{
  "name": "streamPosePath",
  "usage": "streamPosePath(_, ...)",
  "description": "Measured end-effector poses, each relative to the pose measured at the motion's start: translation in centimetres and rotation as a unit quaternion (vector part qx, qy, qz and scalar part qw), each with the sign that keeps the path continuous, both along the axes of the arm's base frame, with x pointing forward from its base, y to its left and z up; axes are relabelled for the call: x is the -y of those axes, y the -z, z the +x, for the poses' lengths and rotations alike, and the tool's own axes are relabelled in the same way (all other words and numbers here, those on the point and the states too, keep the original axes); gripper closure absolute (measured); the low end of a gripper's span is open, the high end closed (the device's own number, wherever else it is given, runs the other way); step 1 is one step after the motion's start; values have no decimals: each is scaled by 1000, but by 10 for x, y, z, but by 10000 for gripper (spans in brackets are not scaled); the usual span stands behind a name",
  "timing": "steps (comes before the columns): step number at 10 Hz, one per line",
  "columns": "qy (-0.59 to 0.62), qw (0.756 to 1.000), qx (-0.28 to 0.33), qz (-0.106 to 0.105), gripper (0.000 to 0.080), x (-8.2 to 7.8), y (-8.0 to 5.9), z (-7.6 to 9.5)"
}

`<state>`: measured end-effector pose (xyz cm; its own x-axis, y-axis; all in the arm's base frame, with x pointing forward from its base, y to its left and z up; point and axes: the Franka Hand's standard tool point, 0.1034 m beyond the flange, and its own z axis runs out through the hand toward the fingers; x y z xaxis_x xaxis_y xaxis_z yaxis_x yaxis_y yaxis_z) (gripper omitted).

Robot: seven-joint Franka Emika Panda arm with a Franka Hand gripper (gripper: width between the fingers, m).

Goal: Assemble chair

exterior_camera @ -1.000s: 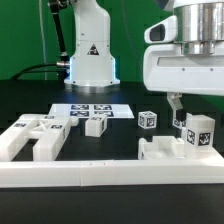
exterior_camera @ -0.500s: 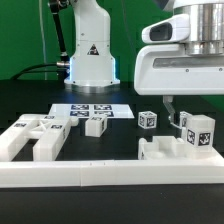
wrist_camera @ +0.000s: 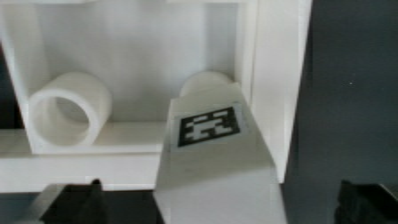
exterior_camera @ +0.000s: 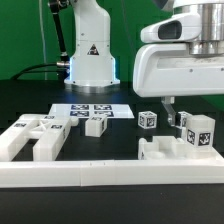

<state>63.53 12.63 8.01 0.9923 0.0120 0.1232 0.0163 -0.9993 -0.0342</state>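
In the exterior view my gripper point(exterior_camera: 176, 116) hangs at the right, over a tagged white chair leg point(exterior_camera: 198, 132) that stands on a low white chair piece point(exterior_camera: 160, 151). The wrist view shows a long white leg with a square tag point(wrist_camera: 214, 125) running between my two dark fingertips point(wrist_camera: 71, 200). There is a gap on each side, so the gripper point(wrist_camera: 217, 205) is open and holds nothing. Behind the leg lies a white panel with a hollow round socket point(wrist_camera: 63, 110). Other chair parts rest further left: a notched panel point(exterior_camera: 35, 136) and two small cubes point(exterior_camera: 95, 125) point(exterior_camera: 148, 119).
The marker board point(exterior_camera: 92, 109) lies flat behind the cubes. A long low white rail point(exterior_camera: 100, 173) runs along the front of the table. The robot's white base point(exterior_camera: 88, 55) stands at the back, with a cable on its left.
The gripper has turned in place. The jaws stay open and no part has moved.
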Motion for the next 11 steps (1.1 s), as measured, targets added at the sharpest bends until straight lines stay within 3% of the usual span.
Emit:
streamPosePath(1,2,1000,0,0,298,0,0,0)
streamPosePath(2,6,1000,0,1,298,0,0,0)
streamPosePath(3,18,1000,-1,2,474,0,0,0)
streamPosePath(7,115,993,-7,11,514,6,0,-1)
streamPosePath(11,270,963,-15,9,511,24,0,-3)
